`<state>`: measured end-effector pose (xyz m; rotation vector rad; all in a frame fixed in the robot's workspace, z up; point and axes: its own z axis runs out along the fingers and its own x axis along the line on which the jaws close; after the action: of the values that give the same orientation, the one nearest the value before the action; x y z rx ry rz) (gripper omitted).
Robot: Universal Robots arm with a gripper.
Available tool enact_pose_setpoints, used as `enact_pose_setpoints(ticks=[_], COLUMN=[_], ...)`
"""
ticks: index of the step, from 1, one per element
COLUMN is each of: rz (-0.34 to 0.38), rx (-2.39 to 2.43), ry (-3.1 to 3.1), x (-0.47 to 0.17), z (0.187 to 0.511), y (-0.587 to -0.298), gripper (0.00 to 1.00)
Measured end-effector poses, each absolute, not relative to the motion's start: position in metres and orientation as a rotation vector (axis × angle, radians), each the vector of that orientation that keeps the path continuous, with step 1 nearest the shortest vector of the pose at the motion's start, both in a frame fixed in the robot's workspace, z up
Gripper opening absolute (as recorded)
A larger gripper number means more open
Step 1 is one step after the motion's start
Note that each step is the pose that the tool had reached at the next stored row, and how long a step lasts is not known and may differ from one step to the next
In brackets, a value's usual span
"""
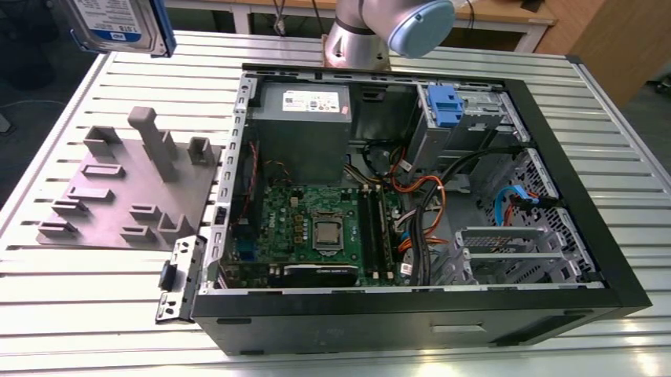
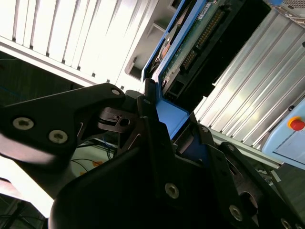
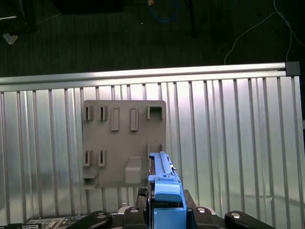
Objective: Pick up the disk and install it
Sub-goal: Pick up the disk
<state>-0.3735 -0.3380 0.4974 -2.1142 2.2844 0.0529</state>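
Observation:
The disk [image 1: 113, 25], a silver drive with a white-and-blue label and blue side rails, hangs high over the table's far corner at the exterior view's left, above the grey fixture plate [image 1: 126, 192]. In the first wrist view the disk [image 3: 162, 174] appears edge-on, its blue rail rising between the black fingers of my gripper [image 3: 164, 210]. The second wrist view has the disk's [image 2: 190, 43] green circuit-board side and blue rail clamped in the gripper [image 2: 167, 119]. The gripper is shut on the disk.
An open computer case [image 1: 587, 196] lies on the slatted metal table [image 1: 84, 314], with a grey drive cage and blue latch [image 1: 445, 106] at its far side and a power-supply box [image 1: 304, 102] beside it. The fixture plate [image 3: 124, 138] lies directly beneath the disk. The arm's base [image 1: 367, 35] stands behind the case.

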Motion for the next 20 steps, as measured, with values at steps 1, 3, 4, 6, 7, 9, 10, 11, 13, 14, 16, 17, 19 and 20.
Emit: enact_pose_setpoints(ticks=[1,3,4,6,7,9,10,11,13,14,16,17,19,20], rz=[0.053,0.053,0.053,0.053,0.053,0.053,0.053,0.053,0.053,0.053,0.053,0.053,0.053,0.053], rx=[-2.114,-2.114,-2.114,-2.114,-2.114,-2.114,-2.114,-2.114,-2.114,-2.114,-2.114,-2.114,-2.114,-2.114], ry=[2.285,2.285,2.285,2.285,2.284,2.285,2.284,2.285,2.285,2.285,2.285,2.285,2.285,2.285], x=[-0.3729,-0.3718,-0.3713,-0.3704,-0.3700,-0.3690,-0.3686,-0.3682,-0.3676,-0.3673,-0.3666,-0.3663,-0.3656,-0.3654], z=[0.4974,0.4974,0.4974,0.4974,0.4974,0.4975,0.4974,0.4975,0.4974,0.4975,0.4974,0.4974,0.4975,0.4974], y=[-0.3379,-0.3379,-0.3379,-0.3379,-0.3379,-0.3379,-0.3379,-0.3379,-0.3379,-0.3379,-0.3379,-0.3379,-0.3379,-0.3379], gripper=[0.36,0.36,0.36,0.36,0.36,0.36,0.36,0.36,0.36,0.36,0.36,0.36,0.36,0.36])
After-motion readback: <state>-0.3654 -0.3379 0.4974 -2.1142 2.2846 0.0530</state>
